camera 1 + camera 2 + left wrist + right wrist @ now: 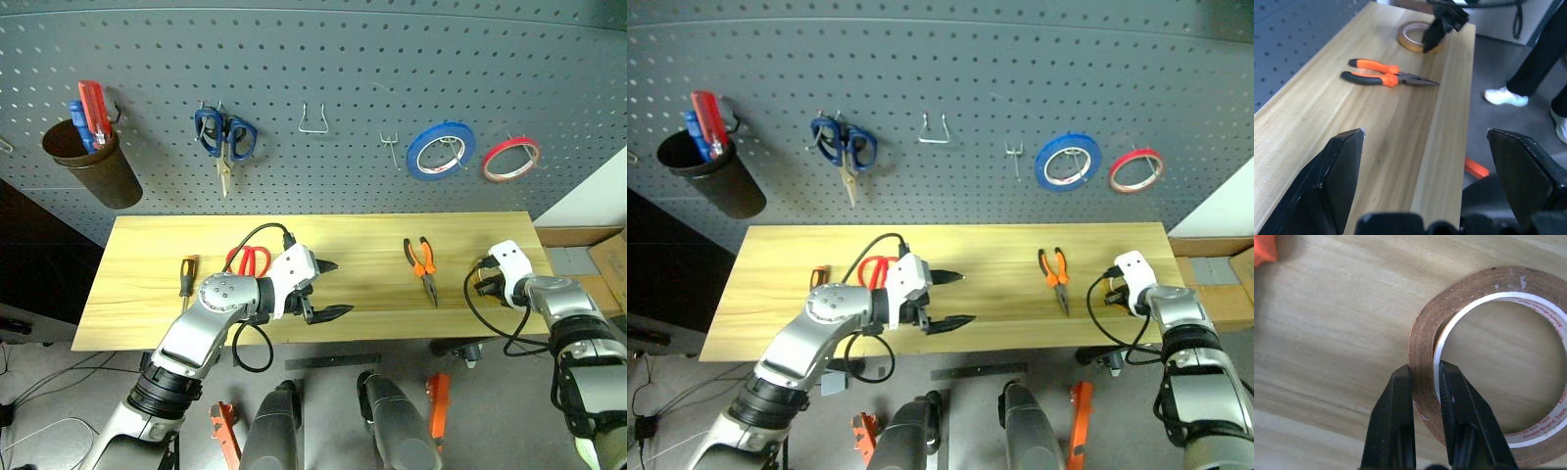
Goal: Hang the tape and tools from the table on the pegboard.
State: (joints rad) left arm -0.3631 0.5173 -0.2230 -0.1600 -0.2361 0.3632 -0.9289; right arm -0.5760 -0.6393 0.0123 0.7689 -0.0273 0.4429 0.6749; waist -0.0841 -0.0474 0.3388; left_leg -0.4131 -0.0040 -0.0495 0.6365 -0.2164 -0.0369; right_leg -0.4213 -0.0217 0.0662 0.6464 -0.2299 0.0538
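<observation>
The right gripper [1426, 382] is down at the right end of the table [372, 230], its two black fingers [1393, 421] pinched on the wall of the tan tape ring [1425, 333], one finger outside the ring and one inside the white core. The tape lies flat on the light wood, near the table's right end.

The left gripper [326, 290] hovers over the middle of the table near the front edge, its fingers spread wide with nothing between them. Just behind that arm lie the red-handled scissors [253, 259], partly hidden by its black cable, and further left sits the screwdriver [185, 276] with the orange-and-black handle. The orange-handled pliers [422, 264] lie between the two grippers, jaws pointing toward the front edge, well apart from the tape.

On the pegboard [323, 59] behind, blue-handled scissors [225, 137] hang from a hook, a bare wire hook [313, 119] sits to their right, then a blue tape ring [440, 150] and a red tape ring [509, 159]. A dark cup [93, 162] holding tools hangs at the far left. In the left wrist view, a person's legs and white shoes [1504, 96] show on the floor beyond the table's end.
</observation>
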